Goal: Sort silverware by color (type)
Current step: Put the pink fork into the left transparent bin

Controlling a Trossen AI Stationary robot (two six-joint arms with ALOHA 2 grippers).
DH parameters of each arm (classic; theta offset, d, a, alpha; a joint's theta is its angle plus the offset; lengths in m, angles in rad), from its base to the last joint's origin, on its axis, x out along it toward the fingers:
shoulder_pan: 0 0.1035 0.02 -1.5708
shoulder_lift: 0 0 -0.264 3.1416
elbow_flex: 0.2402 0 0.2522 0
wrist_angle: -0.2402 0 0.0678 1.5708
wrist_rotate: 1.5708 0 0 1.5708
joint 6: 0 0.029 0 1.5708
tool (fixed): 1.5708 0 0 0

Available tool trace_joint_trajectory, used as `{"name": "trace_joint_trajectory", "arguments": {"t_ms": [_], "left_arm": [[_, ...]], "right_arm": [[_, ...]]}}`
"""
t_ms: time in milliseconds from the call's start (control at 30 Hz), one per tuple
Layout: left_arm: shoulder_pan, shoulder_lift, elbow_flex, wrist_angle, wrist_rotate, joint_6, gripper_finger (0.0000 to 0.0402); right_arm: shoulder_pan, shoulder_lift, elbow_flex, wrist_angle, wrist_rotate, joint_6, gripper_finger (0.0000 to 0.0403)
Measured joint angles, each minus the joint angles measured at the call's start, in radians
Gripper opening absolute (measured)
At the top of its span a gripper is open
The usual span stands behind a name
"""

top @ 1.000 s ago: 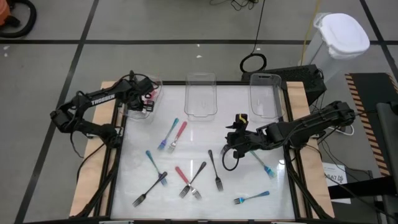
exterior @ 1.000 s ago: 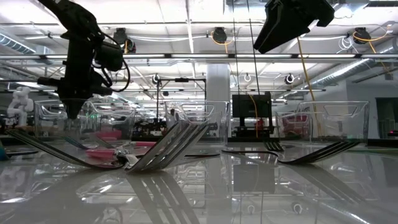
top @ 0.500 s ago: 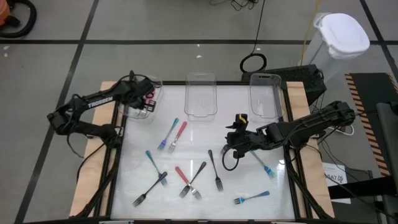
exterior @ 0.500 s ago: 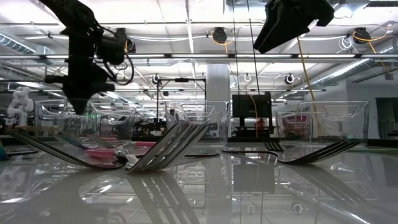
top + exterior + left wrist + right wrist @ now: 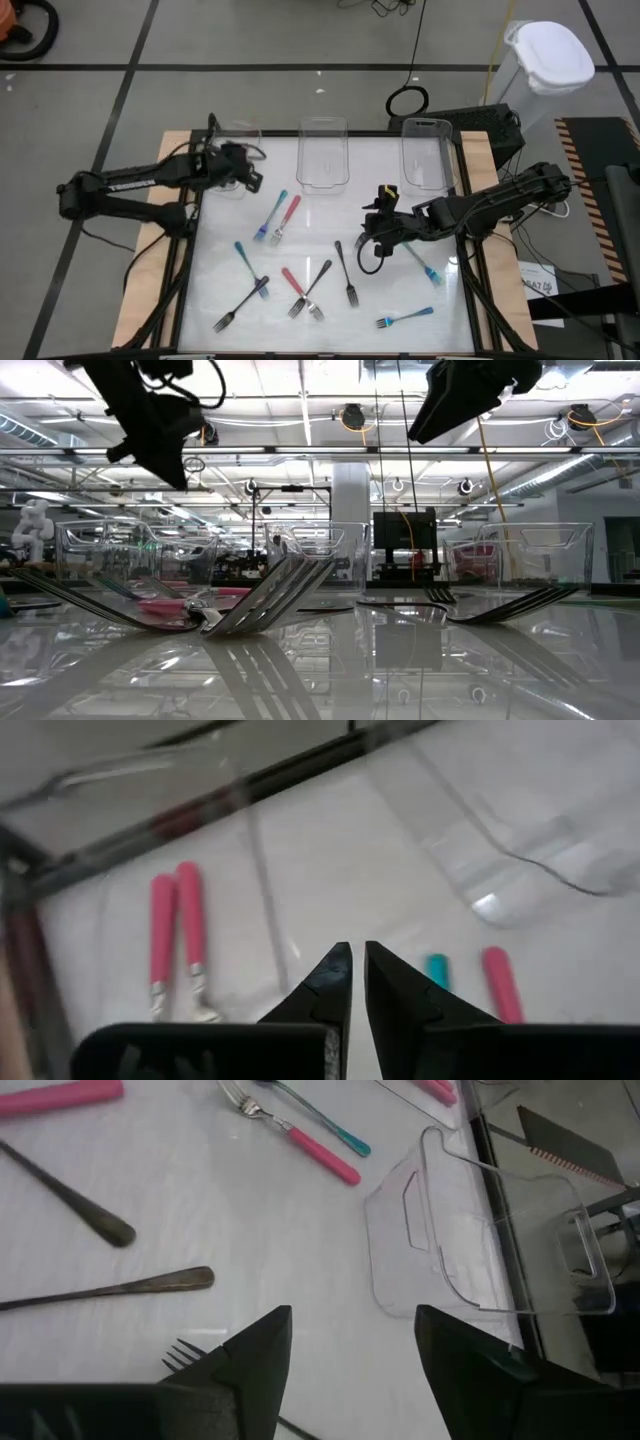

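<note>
Slim forks lie scattered flat on the white table: a teal fork (image 5: 272, 216) beside a pink one (image 5: 290, 213), a red one (image 5: 293, 283), black ones (image 5: 346, 274), and blue ones (image 5: 405, 318). Two pink forks (image 5: 176, 935) lie in the clear left tray (image 5: 238, 131). My left gripper (image 5: 248, 180) hangs shut and holding nothing above that tray's near right corner, fingertips (image 5: 357, 978) almost together. My right gripper (image 5: 374, 236) hovers open above the table's middle right, nothing between its fingers (image 5: 352, 1330).
Two more clear trays stand along the far edge, a middle one (image 5: 323, 155) and a right one (image 5: 425, 153). A teal fork (image 5: 424, 264) lies just near of the right arm. A black frame borders the table. A white bin (image 5: 545, 55) stands beyond the far right corner.
My left gripper has risen out of the left tray and swung toward the table's middle, turning as it went. It stays shut. The pink forks stay in the tray. My right arm has kept still.
</note>
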Motion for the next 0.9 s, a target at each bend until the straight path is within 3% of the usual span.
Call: {"name": "trace_joint_trajectory", "arguments": {"t_ms": [200, 400, 567, 900], "left_arm": [[-0.247, 0.050, 0.000, 0.070, -0.142, -0.041, 0.0034], [-0.423, 0.088, 0.000, 0.149, -0.228, -0.034, 0.0034], [-0.506, 0.122, 0.000, 0.189, -0.282, -0.032, 0.0034], [-0.570, 0.212, 0.000, 0.251, -0.271, -0.016, 0.0034]], "right_arm": [[0.000, 0.000, 0.000, 0.000, 0.000, 0.087, 0.0207], [0.006, 0.029, 0.000, -0.008, 0.000, 0.208, 0.0207], [0.036, 0.105, 0.000, -0.007, -0.001, 0.300, 0.0207], [0.118, 0.239, 0.000, 0.042, -0.081, 0.488, 0.0207]]}}
